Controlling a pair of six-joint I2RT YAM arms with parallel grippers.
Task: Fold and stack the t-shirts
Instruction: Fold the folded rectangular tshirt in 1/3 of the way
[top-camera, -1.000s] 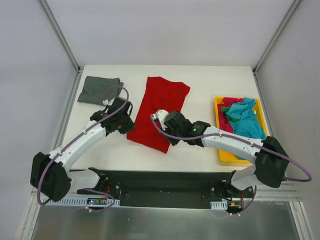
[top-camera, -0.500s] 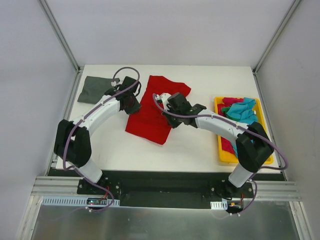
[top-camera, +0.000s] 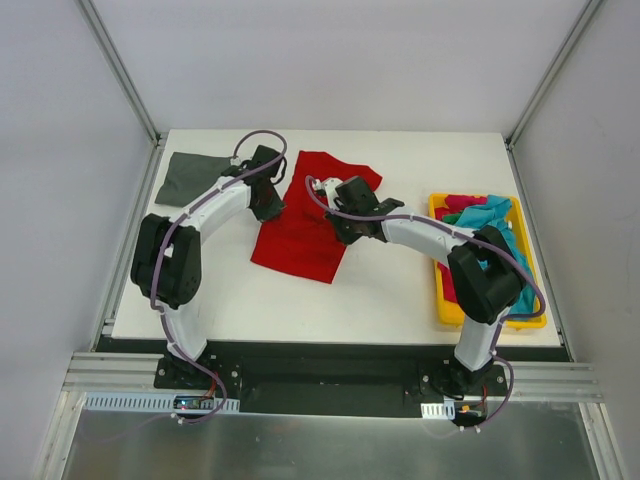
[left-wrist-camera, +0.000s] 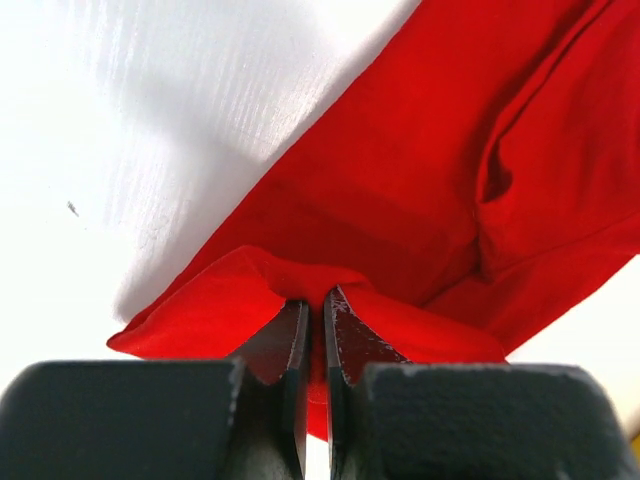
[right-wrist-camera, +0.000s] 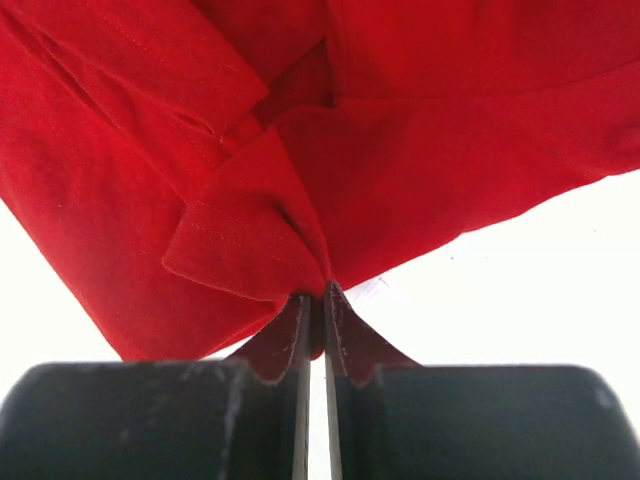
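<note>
The left hand (left-wrist-camera: 313, 300) and right hand (right-wrist-camera: 313, 296), each pinched tight on an edge of the bright red cloth t-shirt (top-camera: 300, 240) lying mid white table (top-camera: 400, 290), have carried those edges toward the far side, so its fold looks about half made.

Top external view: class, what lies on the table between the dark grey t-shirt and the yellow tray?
The red t-shirt fills that stretch in the top external view, the left gripper and right gripper each shut on its edge.
</note>
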